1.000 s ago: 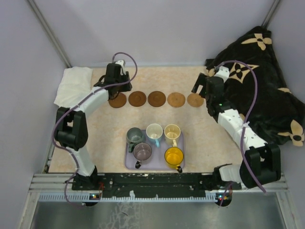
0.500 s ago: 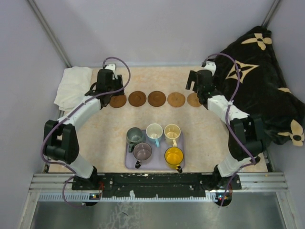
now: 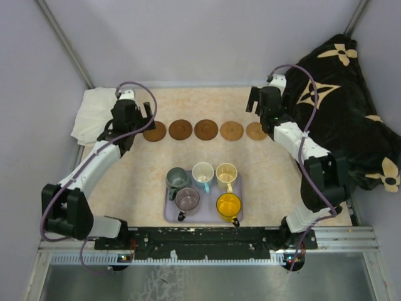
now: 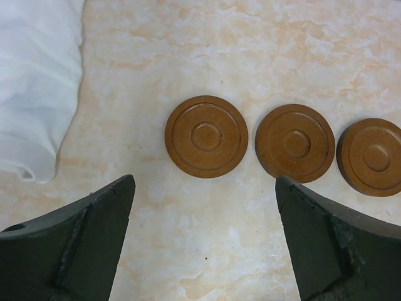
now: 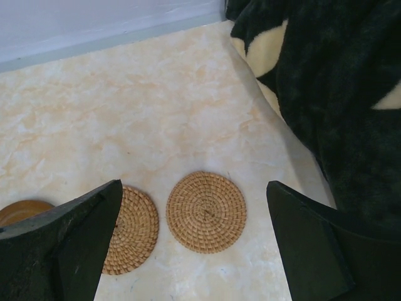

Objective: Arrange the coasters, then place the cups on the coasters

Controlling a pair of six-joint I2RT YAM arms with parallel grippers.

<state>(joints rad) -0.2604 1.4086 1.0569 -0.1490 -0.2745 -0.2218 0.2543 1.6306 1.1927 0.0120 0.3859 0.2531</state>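
1. A cream marbled tabletop is carrying five flat round brown coasters in a row.
2. Five small handled cups are sitting on a lavender rectangular tray.
3. The left gripper and right gripper are hanging wide open and empty above the row's ends.

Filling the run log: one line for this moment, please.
coasters: five in row | cups: all on tray | left fingers: open, empty | right fingers: open, empty

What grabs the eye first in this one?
A neat row of five round coasters crosses the table, three wooden on the left and two woven on the right. In front of it, five mugs crowd a lavender tray, and a black flower-patterned blanket is heaped at the right.
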